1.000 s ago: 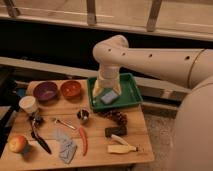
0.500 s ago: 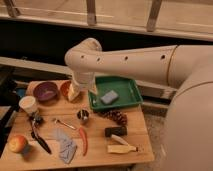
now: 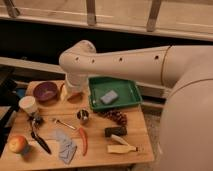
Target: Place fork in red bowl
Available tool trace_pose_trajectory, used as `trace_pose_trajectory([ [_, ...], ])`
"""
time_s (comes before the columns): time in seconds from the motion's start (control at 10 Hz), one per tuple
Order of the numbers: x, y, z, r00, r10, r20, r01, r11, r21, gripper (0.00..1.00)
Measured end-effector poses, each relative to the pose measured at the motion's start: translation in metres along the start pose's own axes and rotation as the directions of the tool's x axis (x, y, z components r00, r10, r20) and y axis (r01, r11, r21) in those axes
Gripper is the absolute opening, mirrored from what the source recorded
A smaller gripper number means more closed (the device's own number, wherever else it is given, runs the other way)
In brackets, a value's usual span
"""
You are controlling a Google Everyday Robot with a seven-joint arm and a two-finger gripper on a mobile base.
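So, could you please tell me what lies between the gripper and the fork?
Only bare table, in the camera view. The gripper hangs at the red bowl; the fork lies nearer the front edge; the metal cup stands aside.

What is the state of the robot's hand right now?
The hand: open; it is at the red bowl, mostly hidden by the arm. The fork lies on the table, not held.
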State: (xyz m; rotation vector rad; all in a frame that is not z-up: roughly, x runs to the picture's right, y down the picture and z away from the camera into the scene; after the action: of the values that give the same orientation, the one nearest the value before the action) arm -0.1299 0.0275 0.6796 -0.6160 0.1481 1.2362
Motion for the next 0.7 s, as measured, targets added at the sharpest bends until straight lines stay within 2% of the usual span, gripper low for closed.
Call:
trace_pose_trajectory([
  [0.2, 0.001, 0.001, 0.003, 1.0, 0.001, -0.006, -0.001, 1.0, -0.01, 0.77],
  [0.3, 0.002, 0.012, 0.011, 1.0, -0.018, -0.016, 0.018, 1.0, -0.022, 0.77],
  [0.5, -0.003, 0.043, 0.032, 0.996, -0.074, -0.041, 0.073, 0.997, -0.033, 0.77],
  [0.7, -0.002, 0.074, 0.066, 0.988, -0.132, -0.082, 0.128, 0.991, -0.049, 0.77],
])
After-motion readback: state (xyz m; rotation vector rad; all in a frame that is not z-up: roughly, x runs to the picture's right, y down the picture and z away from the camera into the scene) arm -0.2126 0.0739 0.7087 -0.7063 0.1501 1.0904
